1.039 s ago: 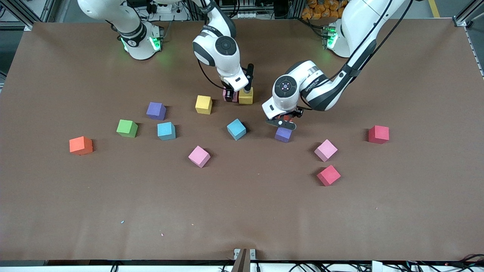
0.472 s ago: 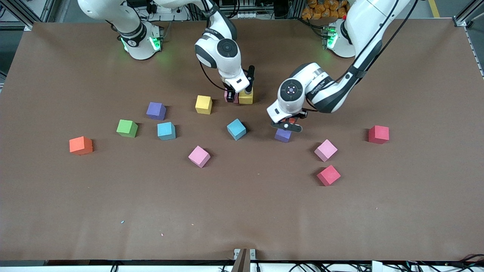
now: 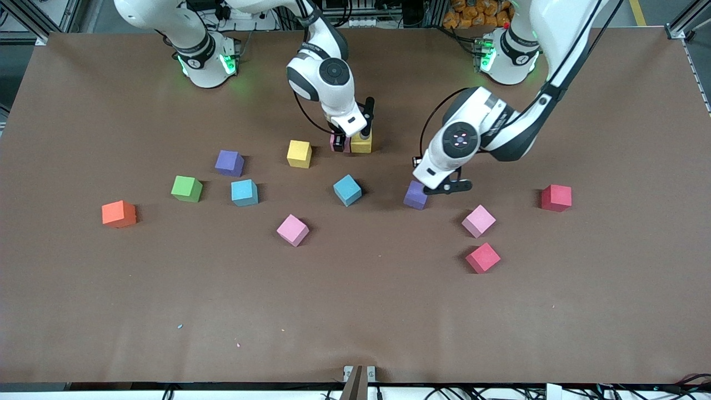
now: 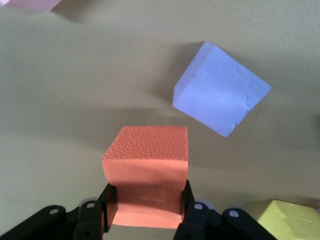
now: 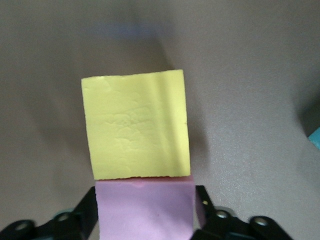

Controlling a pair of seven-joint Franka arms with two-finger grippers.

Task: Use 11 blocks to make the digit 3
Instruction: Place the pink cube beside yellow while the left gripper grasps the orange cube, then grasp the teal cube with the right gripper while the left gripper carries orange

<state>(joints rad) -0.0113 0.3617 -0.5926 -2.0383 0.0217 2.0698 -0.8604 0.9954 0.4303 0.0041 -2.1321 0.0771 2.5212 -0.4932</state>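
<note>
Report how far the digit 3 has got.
Barely started. Done: a pink cube sits against a yellow cube, right gripper at the pink one. In hand: left gripper shut on a reddish cube, near a purple cube. Left: every other cube lies scattered.

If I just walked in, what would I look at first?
Probably the bright cubes scattered over the brown table. Then the left end effector, up beside a purple cube, pinching a red cube. And the right end effector at the middle of the table toward the robots' bases, with a pink cube between its fingers, pressed against a yellow cube.
</note>
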